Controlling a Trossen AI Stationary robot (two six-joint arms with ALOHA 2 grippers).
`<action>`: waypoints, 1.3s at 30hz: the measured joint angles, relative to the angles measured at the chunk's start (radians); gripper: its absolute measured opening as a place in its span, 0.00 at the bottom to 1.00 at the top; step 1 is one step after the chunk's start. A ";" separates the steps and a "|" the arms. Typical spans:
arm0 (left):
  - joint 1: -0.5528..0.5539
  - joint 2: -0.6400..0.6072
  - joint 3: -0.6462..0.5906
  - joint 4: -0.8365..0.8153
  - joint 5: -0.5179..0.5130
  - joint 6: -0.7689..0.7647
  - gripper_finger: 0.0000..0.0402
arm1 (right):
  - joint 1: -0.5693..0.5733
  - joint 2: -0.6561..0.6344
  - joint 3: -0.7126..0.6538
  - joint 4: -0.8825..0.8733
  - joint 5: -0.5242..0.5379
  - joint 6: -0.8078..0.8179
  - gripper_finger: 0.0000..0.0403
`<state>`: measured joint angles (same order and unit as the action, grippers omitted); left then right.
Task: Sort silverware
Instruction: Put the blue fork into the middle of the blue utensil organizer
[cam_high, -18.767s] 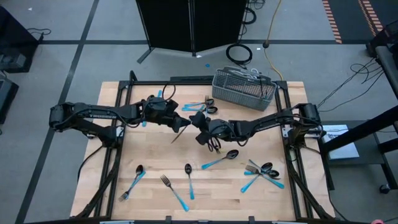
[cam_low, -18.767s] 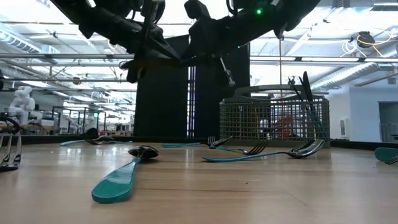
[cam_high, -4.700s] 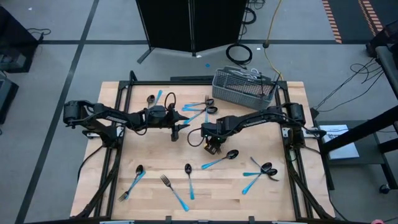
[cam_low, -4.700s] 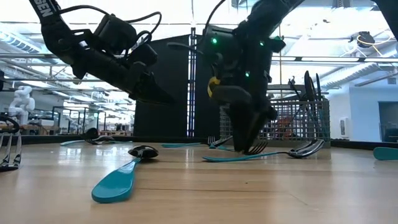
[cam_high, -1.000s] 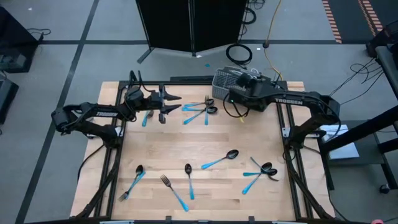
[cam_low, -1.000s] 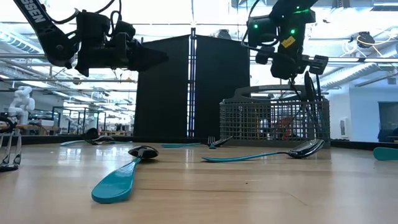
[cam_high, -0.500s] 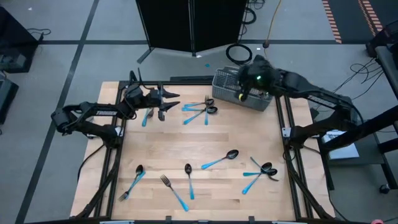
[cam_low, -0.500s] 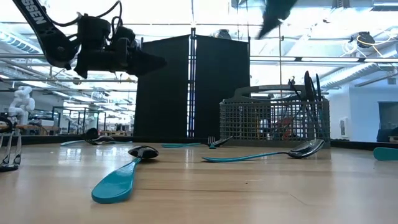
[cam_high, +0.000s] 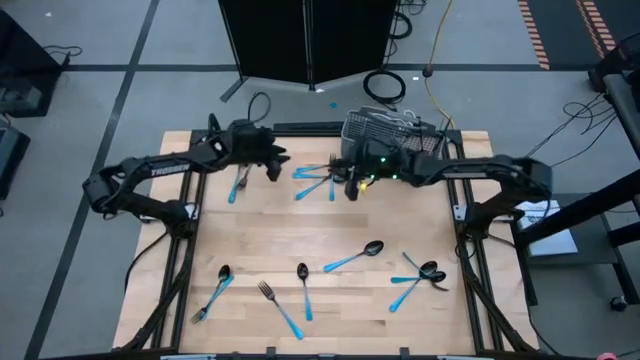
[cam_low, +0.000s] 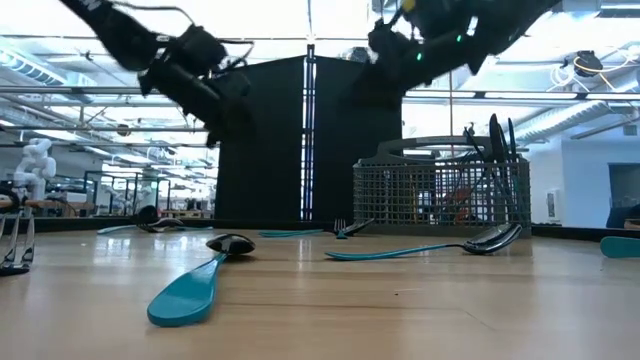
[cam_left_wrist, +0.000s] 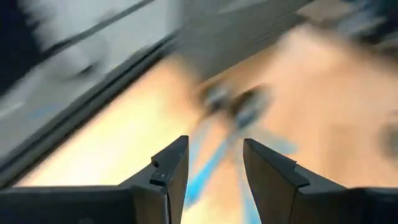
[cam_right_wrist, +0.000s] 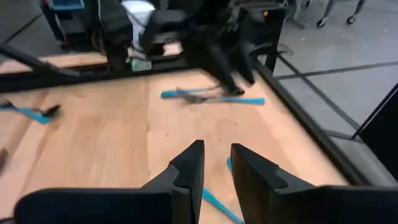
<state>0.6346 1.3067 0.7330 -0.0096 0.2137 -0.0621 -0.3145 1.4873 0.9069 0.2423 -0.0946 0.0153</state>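
Observation:
The silverware has light-blue handles and lies scattered on the wooden table. A small cluster (cam_high: 320, 178) lies far centre and two pieces (cam_high: 237, 185) far left. Two spoons (cam_high: 355, 257) (cam_high: 303, 288), a fork (cam_high: 280, 308), another piece (cam_high: 212, 292) and a second cluster (cam_high: 420, 277) lie nearer. My left gripper (cam_high: 274, 165) hangs open, slanting down, left of the far cluster, nothing between its fingers (cam_left_wrist: 214, 158). My right gripper (cam_high: 350, 186) is open by a narrow gap (cam_right_wrist: 216, 163) above the cluster's right end, beside the basket.
A grey wire-mesh basket (cam_high: 392, 142) stands at the far right of the table, with dark pieces upright in it (cam_low: 495, 150). Black frame rails run along the table's left and right edges (cam_high: 465, 215). Bare wood lies in the middle (cam_high: 300, 225).
My right gripper has swung up over the basket and then come down toward the table's left, stopping over the far cluster. My left gripper has stayed near the same spot but tipped from level to slanting down. Some silverware has moved.

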 joint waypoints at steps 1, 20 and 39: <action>-0.012 0.000 0.033 -0.100 -0.108 0.013 0.37 | 0.000 0.019 -0.003 0.016 0.000 -0.001 0.18; 0.139 0.190 0.122 -0.618 -0.301 -0.063 0.37 | 0.002 0.156 -0.003 0.038 -0.017 -0.049 0.18; 0.197 0.308 0.121 -0.616 -0.306 -0.041 0.37 | 0.017 0.154 -0.003 -0.006 -0.096 -0.046 0.18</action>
<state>0.8312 1.6149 0.8543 -0.6259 -0.0924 -0.1033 -0.2972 1.6417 0.9043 0.2362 -0.1909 -0.0305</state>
